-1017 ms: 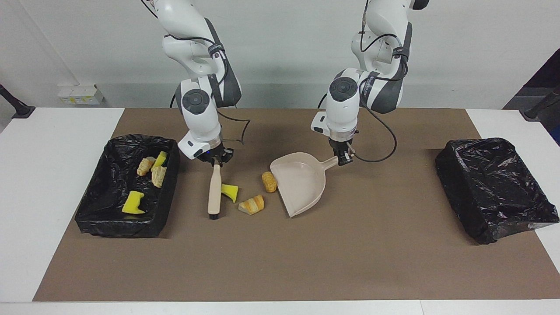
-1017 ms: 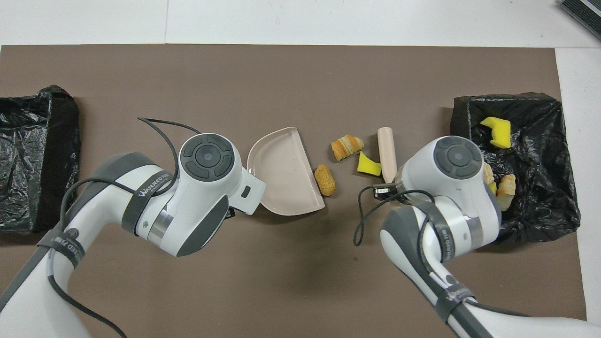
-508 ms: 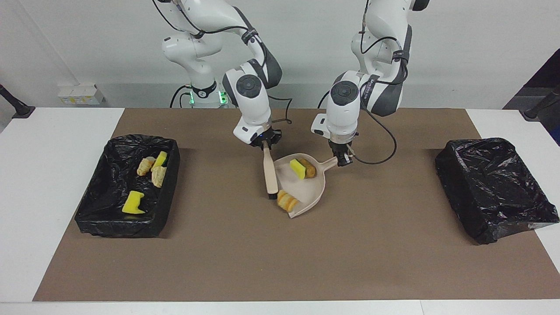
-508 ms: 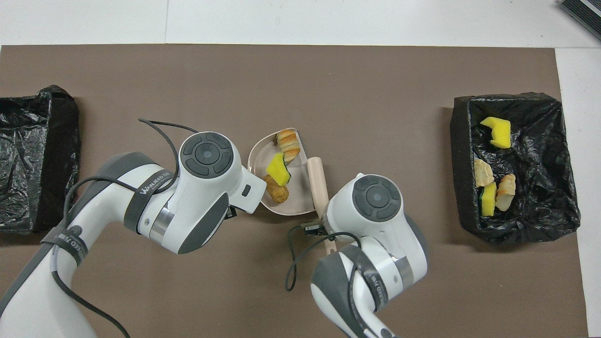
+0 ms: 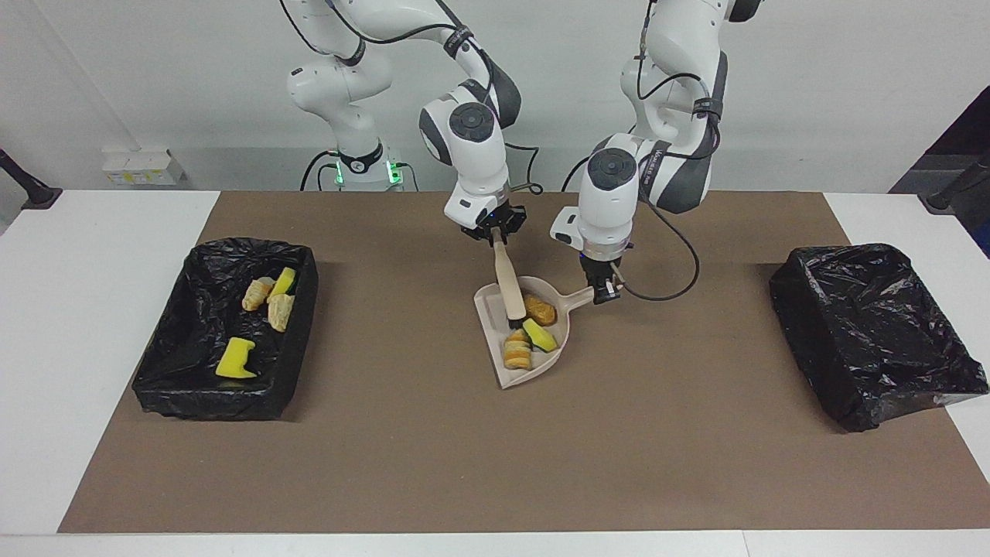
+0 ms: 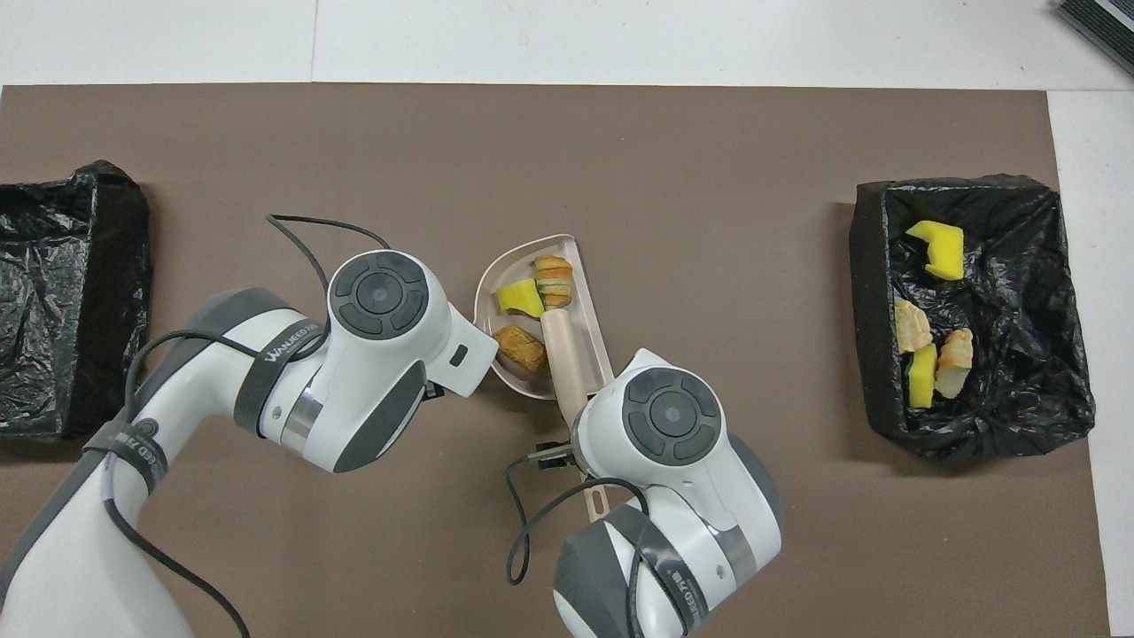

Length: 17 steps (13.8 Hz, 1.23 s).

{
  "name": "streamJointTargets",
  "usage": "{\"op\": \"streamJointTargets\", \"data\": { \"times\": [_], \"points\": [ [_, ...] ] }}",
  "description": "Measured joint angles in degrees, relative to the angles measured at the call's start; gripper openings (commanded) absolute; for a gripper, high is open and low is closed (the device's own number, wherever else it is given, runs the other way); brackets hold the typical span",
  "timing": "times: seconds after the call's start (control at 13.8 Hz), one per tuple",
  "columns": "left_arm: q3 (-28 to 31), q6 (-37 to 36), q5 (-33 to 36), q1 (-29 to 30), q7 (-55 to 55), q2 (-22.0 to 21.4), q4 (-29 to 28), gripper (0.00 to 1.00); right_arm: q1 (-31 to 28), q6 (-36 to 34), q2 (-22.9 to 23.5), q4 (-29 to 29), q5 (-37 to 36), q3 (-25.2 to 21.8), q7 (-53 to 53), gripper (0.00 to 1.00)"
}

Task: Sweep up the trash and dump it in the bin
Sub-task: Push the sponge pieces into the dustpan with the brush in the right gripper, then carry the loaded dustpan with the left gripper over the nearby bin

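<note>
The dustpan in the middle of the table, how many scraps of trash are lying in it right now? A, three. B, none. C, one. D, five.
A: the dustpan holds three scraps, a brown bread piece, a yellow-green sponge chunk and a striped croissant-like piece, with the brush tip resting among them.

The white surface (image 5: 100, 325) carries a brown mat (image 5: 433, 456), and on the mat lie a black-lined bin (image 5: 155, 371) at each end and a beige dustpan (image 5: 483, 309) between them, mid-mat.
</note>
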Motion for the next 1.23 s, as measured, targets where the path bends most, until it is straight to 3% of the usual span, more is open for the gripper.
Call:
{"op": "streamJointTargets", "data": {
  "times": [0.15, 0.51, 0.73, 1.09, 1.23],
  "points": [
    [0.2, 2.1, -0.2, 1.7, 2.0, 0.5, -0.1, 0.0, -0.3, -1.4, -1.3, 0.4, 0.2, -0.2, 0.0, 0.0],
    [0.3, 3.0, -3.7, 7.1, 9.9, 1.1, 0.0, 0.0, -5.5, -12.3, -7.1, 3.6, 0.2, -0.8, 0.1, 0.0],
    [0.5, 2.7, -4.2, 11.1, 14.8, 1.1, 1.8, 0.0, -6.1, -13.2, -9.1, 2.6, 0.2, -0.5, 4.6, 0.0],
    [0.6, -5.8, -5.6, 19.3, 26.9, 1.1, 10.6, 0.0, 1.6, -12.5, -9.2, 0.8, 0.2, 0.4, 17.6, 0.0],
    [0.6, -8.7, -6.2, 22.9, 31.3, 1.1, 13.5, 0.0, 5.7, -8.6, -7.8, 0.2, 0.2, 0.5, 22.3, 0.0]
  ]
}}
